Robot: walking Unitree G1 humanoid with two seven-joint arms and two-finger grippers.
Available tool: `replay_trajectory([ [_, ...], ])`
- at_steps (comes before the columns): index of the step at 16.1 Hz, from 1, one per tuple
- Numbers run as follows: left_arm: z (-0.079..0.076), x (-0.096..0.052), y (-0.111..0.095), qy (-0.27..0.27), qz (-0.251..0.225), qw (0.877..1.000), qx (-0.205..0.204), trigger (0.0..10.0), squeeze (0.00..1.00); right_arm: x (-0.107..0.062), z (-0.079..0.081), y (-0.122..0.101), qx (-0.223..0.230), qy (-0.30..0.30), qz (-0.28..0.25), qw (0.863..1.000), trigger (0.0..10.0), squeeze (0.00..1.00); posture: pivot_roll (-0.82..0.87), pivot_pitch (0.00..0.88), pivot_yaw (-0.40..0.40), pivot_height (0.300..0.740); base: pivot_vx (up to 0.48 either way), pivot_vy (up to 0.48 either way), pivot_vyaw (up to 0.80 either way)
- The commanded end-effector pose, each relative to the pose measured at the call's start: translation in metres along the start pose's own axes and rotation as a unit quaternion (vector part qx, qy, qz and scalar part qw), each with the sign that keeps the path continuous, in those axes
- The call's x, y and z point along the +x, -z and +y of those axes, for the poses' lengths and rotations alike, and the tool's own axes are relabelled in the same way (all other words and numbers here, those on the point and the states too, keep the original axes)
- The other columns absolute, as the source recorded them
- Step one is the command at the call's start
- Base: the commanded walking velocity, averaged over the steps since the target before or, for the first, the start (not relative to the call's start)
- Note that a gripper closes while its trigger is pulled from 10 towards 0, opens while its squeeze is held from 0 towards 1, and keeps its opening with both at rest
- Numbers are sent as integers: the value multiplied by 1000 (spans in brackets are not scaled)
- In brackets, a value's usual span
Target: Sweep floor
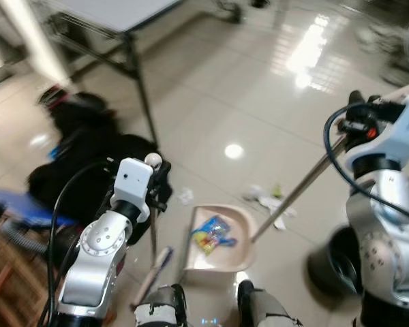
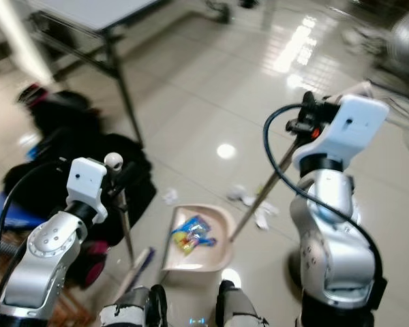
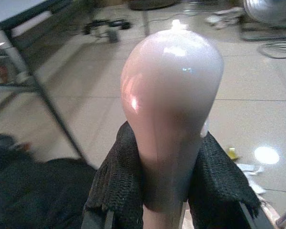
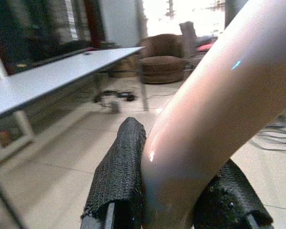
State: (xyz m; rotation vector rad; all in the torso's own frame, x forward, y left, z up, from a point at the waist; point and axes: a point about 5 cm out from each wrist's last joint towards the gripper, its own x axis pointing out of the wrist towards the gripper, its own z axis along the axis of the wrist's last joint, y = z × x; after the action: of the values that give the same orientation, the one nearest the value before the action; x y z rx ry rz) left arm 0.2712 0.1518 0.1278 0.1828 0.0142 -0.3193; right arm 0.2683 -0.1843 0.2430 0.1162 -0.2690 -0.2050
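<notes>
Holding two handles at once, the robot stands over a beige dustpan (image 1: 221, 238) resting on the tiled floor (image 1: 259, 102) just ahead of its feet. The left tool (image 3: 164, 191) is closed on the broom handle (image 3: 169, 109), its black padded fingers (image 3: 119, 181) pressed to either side just below the rounded knob, which holds the broom beside the pan's open left edge. The right tool (image 4: 174, 191) is clamped around the dustpan's pole (image 1: 296, 194), which slants down from the right arm to the pan's right edge. Colourful wrappers (image 1: 213, 235) already lie inside the pan, while white paper scraps (image 1: 269, 201) are on the floor just beyond its right side, and one small scrap (image 1: 185, 196) lies near its far left corner. A heap of black bags (image 1: 88, 157) and the leg of a folding table (image 1: 140, 88) crowd the left, limiting room to shift the pan that way. A dark round bin (image 1: 334, 262) stands near the right leg.
</notes>
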Motion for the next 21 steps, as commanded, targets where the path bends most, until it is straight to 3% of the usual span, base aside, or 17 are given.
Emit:
replay_trajectory([
  [1, -1, -2, -8, 1, -14, 1000, 1, 10000, 0, 1, 0, -15, -7, 0, -23, 1000, 10000, 0, 74, 176, 37, 740, 0, 0, -800],
  [9, 4, -8, -5, -16, -1, 1000, 8, 10000, 0, 17, -1, -48, -4, -11, -51, 999, 10000, 0, 65, 169, 5, 740, 0, 0, -800],
  [13, 1, -6, -8, -17, -2, 1000, 18, 10000, 0, 26, 5, -64, 14, -30, -71, 997, 10000, 0, 73, 164, 3, 740, 0, -91, 0],
  [17, 0, -4, -9, -19, -3, 1000, 19, 10000, 0, 33, -7, -77, 41, -5, -92, 995, 10000, 0, 75, 162, 5, 740, 0, -378, 0],
  [21, -1, -2, -10, -19, -4, 1000, 19, 10000, 0, 35, -14, -83, 41, 2, -101, 994, 10000, 0, 76, 160, 11, 740, 0, -380, 0],
])
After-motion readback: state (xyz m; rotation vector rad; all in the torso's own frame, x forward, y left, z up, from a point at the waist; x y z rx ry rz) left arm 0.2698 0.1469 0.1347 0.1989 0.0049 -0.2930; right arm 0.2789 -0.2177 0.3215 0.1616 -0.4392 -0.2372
